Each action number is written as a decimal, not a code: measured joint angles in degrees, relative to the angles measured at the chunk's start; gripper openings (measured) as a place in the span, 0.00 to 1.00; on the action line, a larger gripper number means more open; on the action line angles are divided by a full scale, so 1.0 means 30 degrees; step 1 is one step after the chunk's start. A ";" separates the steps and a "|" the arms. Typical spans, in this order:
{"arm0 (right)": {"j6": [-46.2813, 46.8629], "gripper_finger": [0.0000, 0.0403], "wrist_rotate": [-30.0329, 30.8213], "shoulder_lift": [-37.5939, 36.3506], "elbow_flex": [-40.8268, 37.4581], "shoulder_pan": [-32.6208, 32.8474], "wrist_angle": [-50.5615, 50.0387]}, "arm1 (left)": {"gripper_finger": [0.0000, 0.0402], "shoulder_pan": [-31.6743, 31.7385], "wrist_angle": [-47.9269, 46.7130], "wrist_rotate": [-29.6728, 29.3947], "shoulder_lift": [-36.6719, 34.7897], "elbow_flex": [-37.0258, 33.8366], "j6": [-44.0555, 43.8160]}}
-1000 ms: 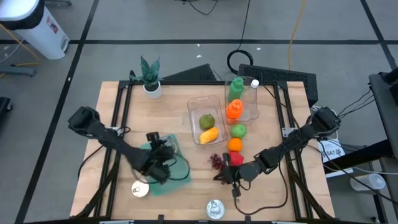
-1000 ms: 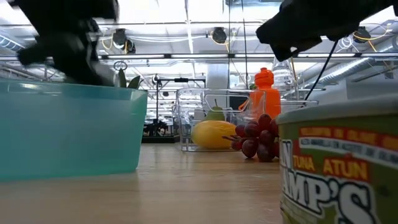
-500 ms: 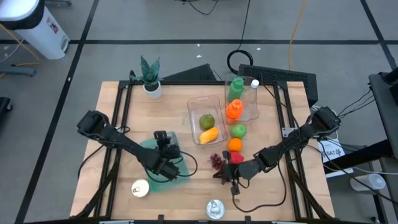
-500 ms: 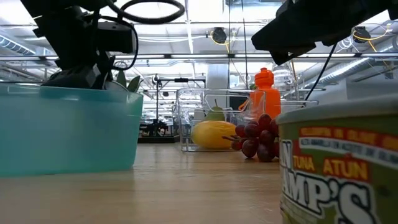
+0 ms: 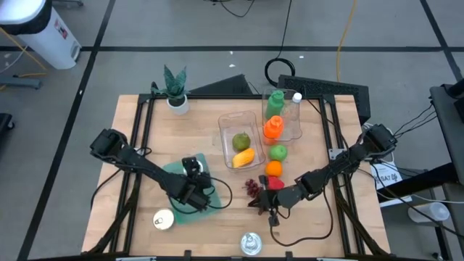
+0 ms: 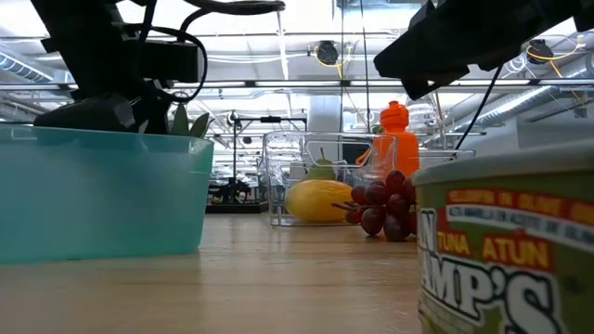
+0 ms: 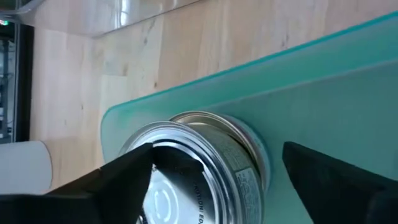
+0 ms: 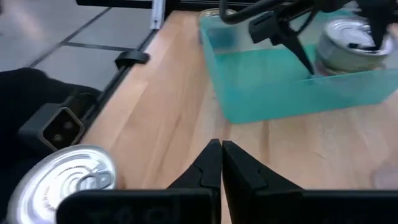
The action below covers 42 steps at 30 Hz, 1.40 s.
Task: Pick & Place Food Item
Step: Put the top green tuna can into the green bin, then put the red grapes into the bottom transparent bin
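Left gripper (image 7: 211,180) fingers (image 7: 118,180) spread wide, released, straddling a silver can (image 7: 186,168) with a gap on the right side only, no contact visible. Can sits inside the teal bin (image 5: 210,194), close against one rounded corner of the bin's rim. Left arm stretched from bench's left edge diagonally inward, wrist dipped down into the bin (image 6: 102,190).

Right gripper (image 8: 221,163) fingers clenched tip to tip, holding nothing, well above bare bench (image 5: 145,145) near the front edge, pointing toward the bin. Second can (image 8: 65,174) just beside it. Right arm reaching in from the right edge.

Tuna can (image 6: 506,246) nearest the low camera. Farther back: grapes (image 5: 251,188), orange (image 5: 273,168), green apple (image 5: 278,152), clear tray (image 5: 226,138) with mango (image 5: 243,157), orange bottle (image 5: 272,127), potted plant (image 5: 175,87). Open bench between bin and plant.
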 joint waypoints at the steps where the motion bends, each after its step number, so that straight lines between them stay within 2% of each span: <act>1: -0.0005 0.01 -0.0166 0.0000 0.0000 0.0000 0.0028 | 0.93 -0.0030 -0.0010 0.0095 -0.0093 0.0000 -0.0007; 6: -0.0006 0.01 -0.0475 0.0000 0.0000 0.0007 0.0023 | 0.99 -0.0019 0.0032 0.1255 -0.1345 -0.0027 -0.0006; 10: -0.0317 0.01 -0.0456 0.0000 0.0005 0.0007 0.0000 | 0.97 -0.0302 0.0202 0.2123 -0.3552 0.0328 0.0153; 13: -0.0341 0.01 -0.0456 0.0000 0.0015 0.0007 -0.0110 | 0.92 -0.1553 0.0604 0.0591 -0.5795 0.0172 0.1035; 16: -0.0349 0.01 -0.0485 0.0000 0.0015 0.0007 -0.0057 | 0.85 -0.3416 0.2411 -0.2419 -0.8640 -0.0942 0.1842; 18: -0.0349 0.01 -0.0754 0.0000 0.0015 0.0007 0.0032 | 0.79 -0.4701 0.5601 -0.3685 -1.0930 -0.2704 0.3121; 21: -0.0356 0.01 -0.1471 0.0000 0.0015 -0.0191 0.0337 | 0.68 -0.5442 1.1495 -0.3089 -1.3625 -0.6188 0.5826; 25: -0.0359 0.01 -0.1965 0.0000 0.0022 -0.0531 0.0749 | 0.48 -0.5007 1.7397 -0.2458 -1.6004 -1.0213 0.7104; 30: -0.0589 0.01 -0.2415 0.0000 0.0029 -0.0673 0.0960 | 0.19 -0.4339 2.2953 -0.2509 -1.7565 -1.4011 0.7861; 31: -0.0672 0.01 -0.2423 0.0000 0.0029 -0.0685 0.0963 | 0.16 -0.4227 2.3866 -0.2386 -1.7766 -1.4503 0.8060; 37: -0.0728 0.01 -0.2364 0.0000 0.0029 -0.0778 0.0716 | 0.13 -0.4141 2.5339 -0.2037 -1.8179 -1.5402 0.9102; 42: -0.0728 0.01 -0.2442 0.0000 0.0029 -0.1132 -0.0524 | 0.13 -0.4141 2.5316 -0.0254 -1.8177 -1.5409 0.9958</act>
